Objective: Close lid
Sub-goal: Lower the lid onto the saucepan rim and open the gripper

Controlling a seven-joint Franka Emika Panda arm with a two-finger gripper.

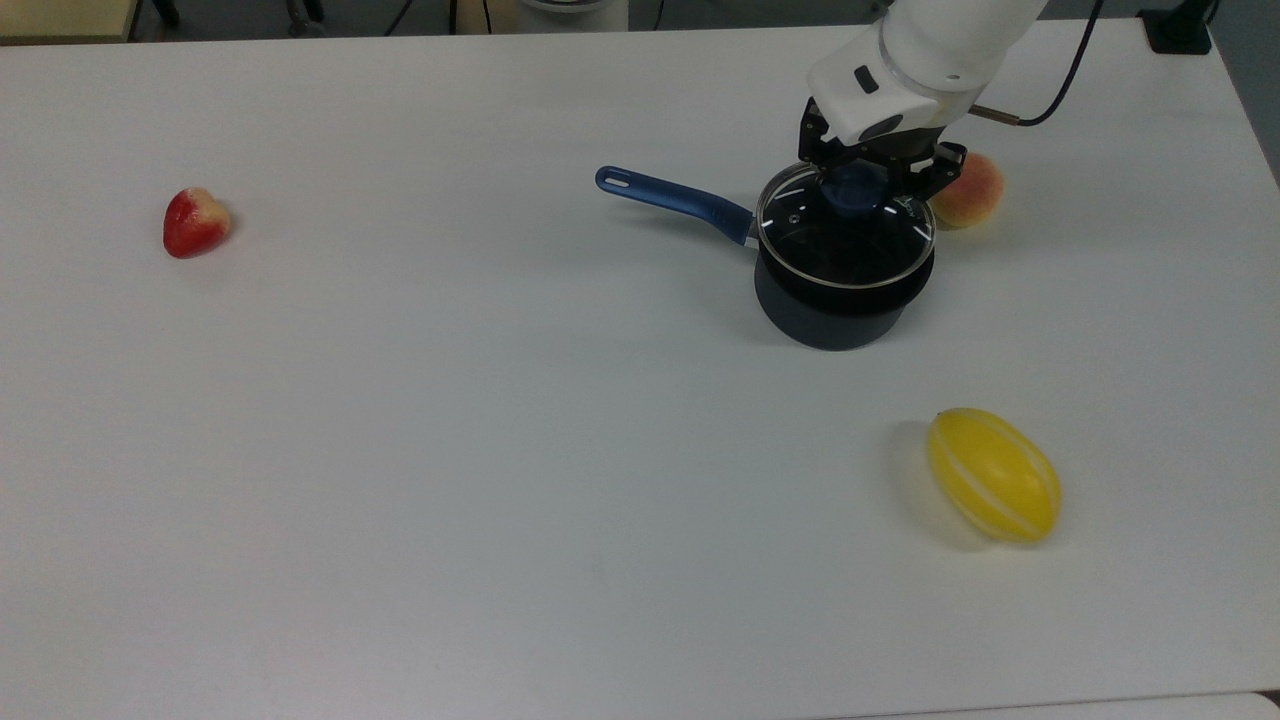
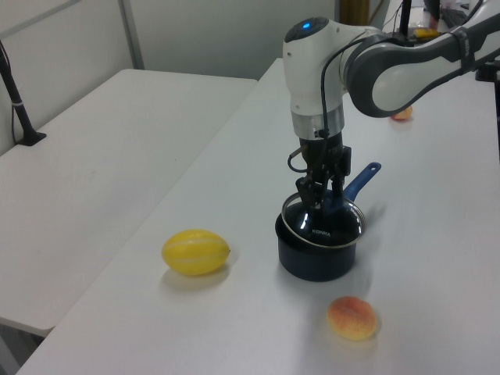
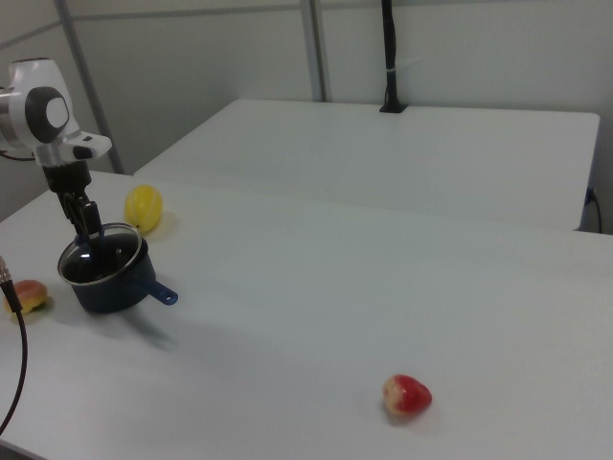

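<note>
The lid [image 1: 845,245], clear glass with a metal rim and a blue knob, hangs slightly tilted just over the dark saucepan [image 1: 830,315]. My gripper [image 1: 860,190] is shut on the knob from above. In the left view the lid [image 2: 324,226] covers most of the saucepan's [image 2: 312,262] mouth, shifted toward the blue handle [image 2: 361,178], and the gripper [image 2: 319,195] stands upright over it. In the right view the gripper [image 3: 86,230], lid [image 3: 101,254] and saucepan [image 3: 105,292] sit at the far left.
A peach [image 1: 970,190] lies close to the saucepan, just beyond the gripper. A yellow melon [image 1: 993,475] lies on the white table [image 1: 500,450] in front of the pan. A strawberry [image 1: 195,222] rests far off at the top view's left.
</note>
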